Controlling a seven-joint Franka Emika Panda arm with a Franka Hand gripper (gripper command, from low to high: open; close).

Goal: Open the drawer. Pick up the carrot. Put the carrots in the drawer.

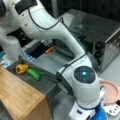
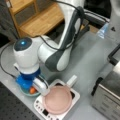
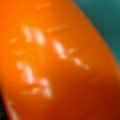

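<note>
The drawer (image 1: 46, 86) stands pulled out from the wooden-topped cabinet (image 1: 20, 97) and holds a yellow pepper (image 1: 21, 68) and a green cucumber (image 1: 33, 74). The carrot (image 2: 32, 90) lies in a teal bowl (image 2: 23, 91) near a front view's bottom left. My gripper (image 2: 30, 87) is lowered straight onto it, its blue body right above the bowl. In the wrist view the carrot (image 3: 50, 65) fills nearly the whole picture, with a strip of teal bowl (image 3: 106, 17) at the top right. The gripper's blue end (image 1: 98, 115) also shows at a front view's bottom; its fingers are hidden.
A pink pan (image 2: 58, 100) rests on a white flat appliance (image 2: 75, 96) right beside the bowl. The silver toaster oven (image 1: 100, 37) stands at a front view's right. A small orange-red thing (image 1: 50, 50) lies behind the arm. The wooden cabinet (image 2: 42, 20) is at a front view's top.
</note>
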